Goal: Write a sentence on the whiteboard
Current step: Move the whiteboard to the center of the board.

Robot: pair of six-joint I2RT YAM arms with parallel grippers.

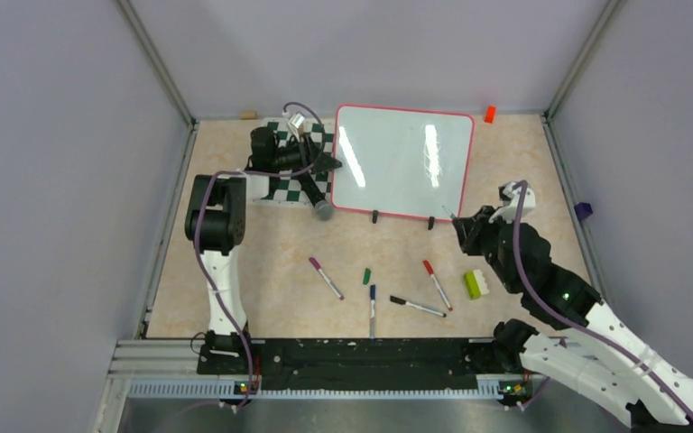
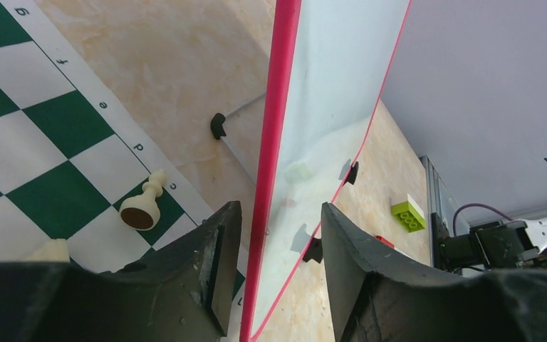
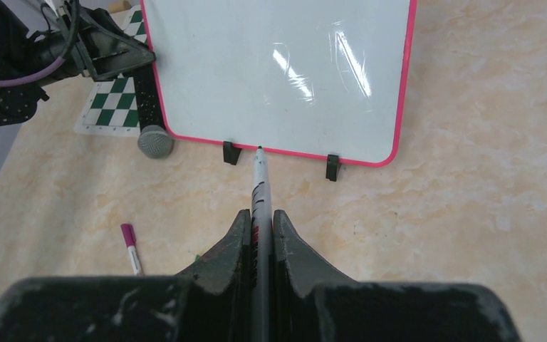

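Observation:
The whiteboard (image 1: 403, 162) (image 3: 278, 71) stands tilted on two small black feet at the back of the table, its white face blank; no sentence shows on it. My left gripper (image 1: 329, 165) (image 2: 278, 214) straddles the board's pink left edge (image 2: 271, 142). Its jaws are open, with a gap between each finger and the board. My right gripper (image 1: 462, 227) (image 3: 260, 221) is shut on a white marker (image 3: 260, 178). The marker's green tip points at the board's lower edge, between the two feet, just short of the frame.
A green-and-white chess mat (image 1: 291, 180) lies left of the board, with a pale pawn (image 2: 142, 206) tipped over on it. A grey round object (image 1: 323, 209) sits at the board's near-left corner. Several capped markers (image 1: 326, 277), a green cap (image 1: 366, 276) and a lime brick (image 1: 475, 284) lie in front.

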